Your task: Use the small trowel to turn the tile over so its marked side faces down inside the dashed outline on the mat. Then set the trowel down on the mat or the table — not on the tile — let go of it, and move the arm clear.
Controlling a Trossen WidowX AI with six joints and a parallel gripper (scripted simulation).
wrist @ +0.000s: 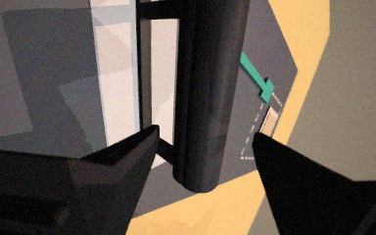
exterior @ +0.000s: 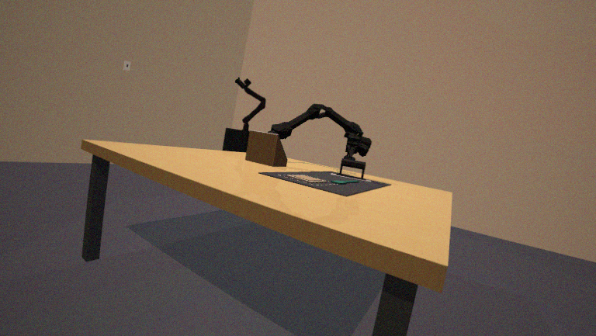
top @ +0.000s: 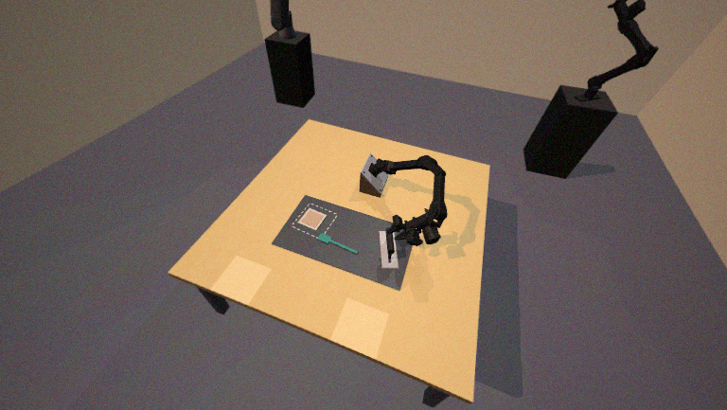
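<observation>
The flat tile (top: 311, 218) (exterior: 305, 178) (wrist: 269, 122) lies inside the dashed outline (wrist: 249, 158), showing a tan face with a pale border; whether that is its marked side I cannot tell. A teal trowel-shaped tool (top: 341, 244) (exterior: 344, 181) (wrist: 255, 73) lies on the mat (top: 359, 266) (exterior: 347, 189), its blade by the outline's near corner. A second tool, a pale flat plate (top: 384, 261) (wrist: 115, 88) with a raised black handle (top: 390, 247) (exterior: 352, 164), lies at the mat's right end. My gripper (top: 393, 232) (exterior: 350, 157) (wrist: 206, 134) is open, its fingers apart on either side of that handle.
The wedge-shaped arm mount (top: 370, 183) (exterior: 265, 147) stands behind the mat on the table (top: 268, 180). Two pale squares (top: 242, 279) (top: 360, 326) mark the table's front. Two other arms stand on black pedestals (top: 292, 70) (top: 568, 132) beyond the table.
</observation>
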